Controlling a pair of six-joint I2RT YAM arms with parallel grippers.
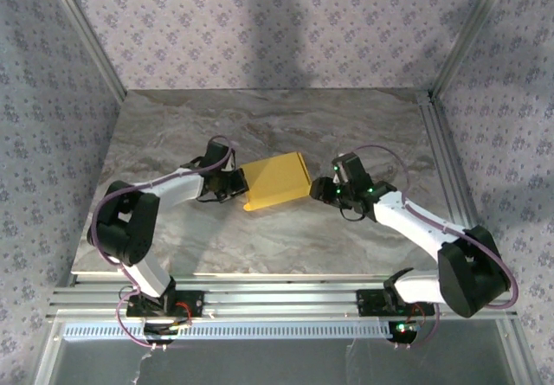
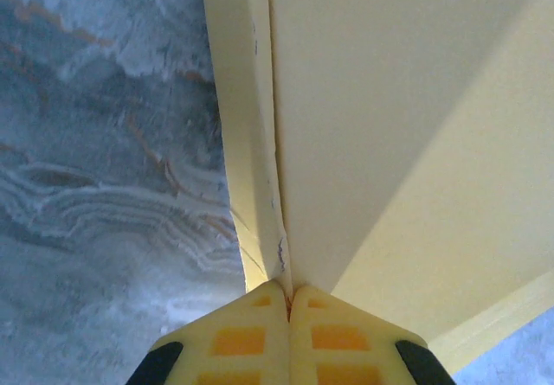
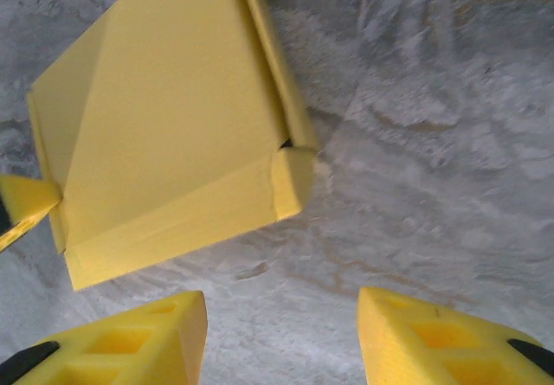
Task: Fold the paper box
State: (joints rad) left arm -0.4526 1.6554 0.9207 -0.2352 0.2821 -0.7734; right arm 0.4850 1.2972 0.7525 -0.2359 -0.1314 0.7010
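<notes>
Inward, left fingers (image 2: 242, 342) on paper box (image 1: 277, 182)

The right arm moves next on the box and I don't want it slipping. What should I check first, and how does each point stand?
1. The left gripper is shut on the paper box edge: ok.
2. The right gripper is open, apart from the box: ok.
3. Yellow face outward, panels folded up: ok.
4. The corner flap nearest the right gripper fully tucked: cannot tell; a small gap shows.
5. Box flat on the table: cannot tell.
</notes>
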